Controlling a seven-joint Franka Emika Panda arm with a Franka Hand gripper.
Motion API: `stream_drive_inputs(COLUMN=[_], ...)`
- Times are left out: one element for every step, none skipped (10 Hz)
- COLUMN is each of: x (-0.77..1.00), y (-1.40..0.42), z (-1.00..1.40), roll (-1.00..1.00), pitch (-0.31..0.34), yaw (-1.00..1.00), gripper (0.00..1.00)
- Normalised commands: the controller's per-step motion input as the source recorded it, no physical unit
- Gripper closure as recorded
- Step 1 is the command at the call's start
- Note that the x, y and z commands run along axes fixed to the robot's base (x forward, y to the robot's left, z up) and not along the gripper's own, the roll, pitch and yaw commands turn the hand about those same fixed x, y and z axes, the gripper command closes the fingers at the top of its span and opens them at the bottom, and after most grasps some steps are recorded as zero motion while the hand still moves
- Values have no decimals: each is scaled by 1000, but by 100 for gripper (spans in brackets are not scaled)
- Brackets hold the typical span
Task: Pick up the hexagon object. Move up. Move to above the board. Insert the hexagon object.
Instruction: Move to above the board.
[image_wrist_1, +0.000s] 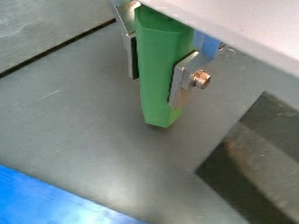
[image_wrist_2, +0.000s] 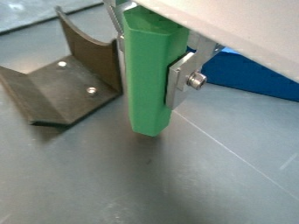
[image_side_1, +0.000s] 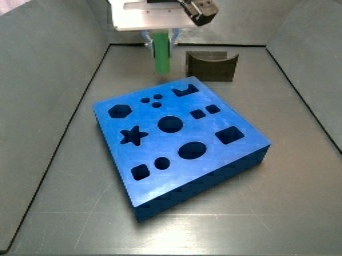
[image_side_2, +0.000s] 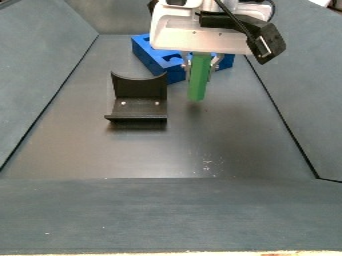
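The gripper (image_wrist_2: 149, 66) is clamped on the hexagon object (image_wrist_2: 152, 79), silver fingers (image_wrist_1: 187, 74) pressed against opposite faces of that bright green peg, and both wrist views show it the same way. The peg hangs upright, its lower end clear of the grey surface (image_side_2: 201, 150); in a side view it hangs beyond the board's far edge, not over any hole. One peg, and it's in the gripper's pinch (image_side_1: 162, 45).

The board (image_side_1: 174, 135) lies flat on the surface, one thick blue block. Its cut-outs all look unfilled: a star (image_side_1: 131, 136), a hexagon hole (image_side_1: 120, 110), several round holes, a few square ones, and three small dots near the far edge. Nothing sits in any of them.

The fixture (image_side_2: 136, 98), one dark L-shaped bracket, stands on the surface just beside the hanging peg in a side view; a wrist view shows two screw heads on its base plate (image_wrist_2: 52, 83). In a side view it sits beyond the board's far corner (image_side_1: 211, 65).

No writing or labels that I can read anywhere.
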Motion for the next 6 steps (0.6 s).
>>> stream_drive_inputs(x=[88,83,73,65,57,53], y=[223,215,201,193,181,176], z=[1000,1000,1000,1000,1000,1000], roll=[-126,-119,-123,-128,-129,-121], pitch=[-29,-7,19,35,49,50], yaw=[37,18,-12,-26,-37,-39], gripper=[100,100,100,100,100,100])
